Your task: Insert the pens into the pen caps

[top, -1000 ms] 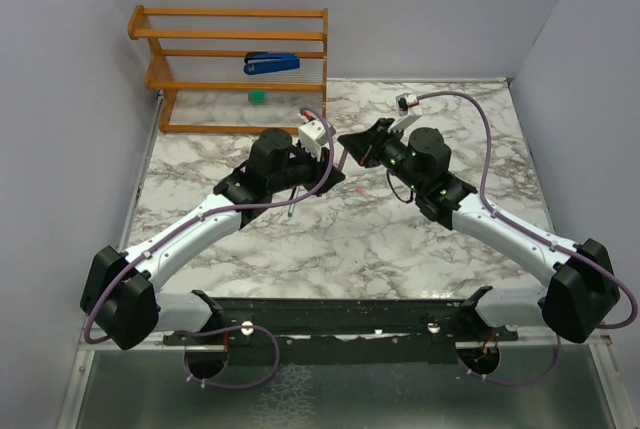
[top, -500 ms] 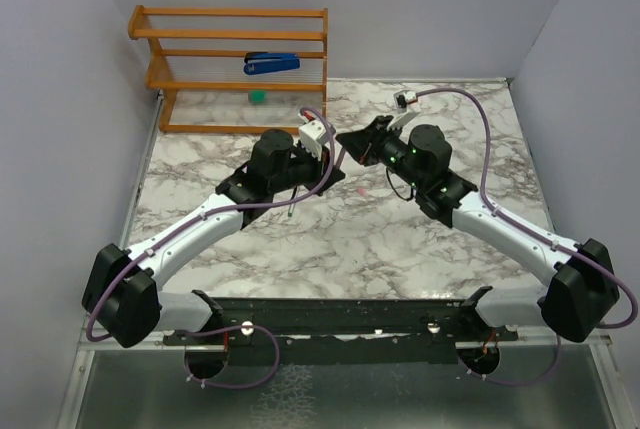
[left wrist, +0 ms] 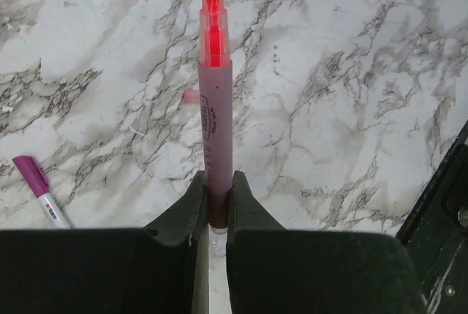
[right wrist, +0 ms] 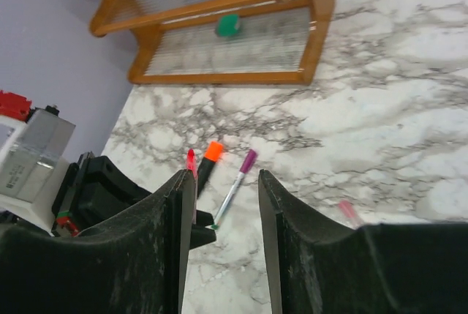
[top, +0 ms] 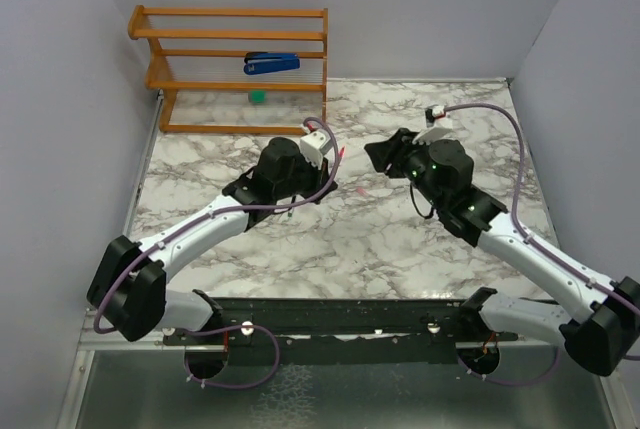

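Observation:
My left gripper (left wrist: 217, 182) is shut on the tail of the pink pen (left wrist: 216, 102), whose bare red tip points away from me, above the marble table (left wrist: 351, 72). The loose pink cap (left wrist: 190, 96) lies on the marble just left of the pen's line; from the top view it is the pink cap (top: 357, 189) between the two arms. My right gripper (right wrist: 223, 175) stands open with nothing in it, apart from the left gripper (top: 325, 164). Past the right jaws lie a grey pen wearing the purple cap (right wrist: 238, 182) and the black marker wearing the orange cap (right wrist: 208, 164).
A wooden rack (top: 235, 69) stands at the back left, holding a blue stapler-like object (top: 272, 62) and a small green object (top: 258, 96). Grey walls close in both sides. The right arm's purple cable (top: 500, 139) loops over the right half of the table.
My right gripper has opened and drawn back to the right, away from the left one. My left gripper has closed on the pink pen and now holds it alone.

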Controlling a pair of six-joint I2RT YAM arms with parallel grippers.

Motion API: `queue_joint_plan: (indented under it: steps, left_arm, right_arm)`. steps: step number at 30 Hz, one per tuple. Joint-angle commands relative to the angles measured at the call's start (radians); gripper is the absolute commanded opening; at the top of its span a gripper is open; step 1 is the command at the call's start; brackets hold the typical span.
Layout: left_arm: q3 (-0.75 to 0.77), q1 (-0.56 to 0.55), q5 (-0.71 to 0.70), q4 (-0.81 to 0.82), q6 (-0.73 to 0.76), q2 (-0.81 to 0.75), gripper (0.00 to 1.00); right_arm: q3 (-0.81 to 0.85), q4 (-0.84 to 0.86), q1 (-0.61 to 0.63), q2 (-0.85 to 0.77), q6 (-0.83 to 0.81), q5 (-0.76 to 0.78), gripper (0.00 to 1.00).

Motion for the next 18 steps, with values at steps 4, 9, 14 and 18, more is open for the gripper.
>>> queue_joint_plan:
  steps: [4,9,14,18]
  left_arm:
    - [-0.002,0.032,-0.055,-0.089,0.010,0.044,0.00]
    - [-0.021,0.107,-0.004,-0.098,0.007,0.015,0.00]
    - [-0.038,0.185,0.069,-0.105,0.020,-0.015,0.00]
    - [-0.028,0.209,0.086,-0.133,0.033,-0.031,0.00]
  right_arm:
    - [0.101,-0.386,-0.004,-0.001,0.044,0.269,0.45]
    - [0.231,-0.545,-0.008,0.114,0.334,0.232,0.45]
    - [0.327,-0.565,-0.010,0.235,0.799,0.269,0.48]
    - [0.436,-0.768,-0.035,0.387,1.217,0.225,0.50]
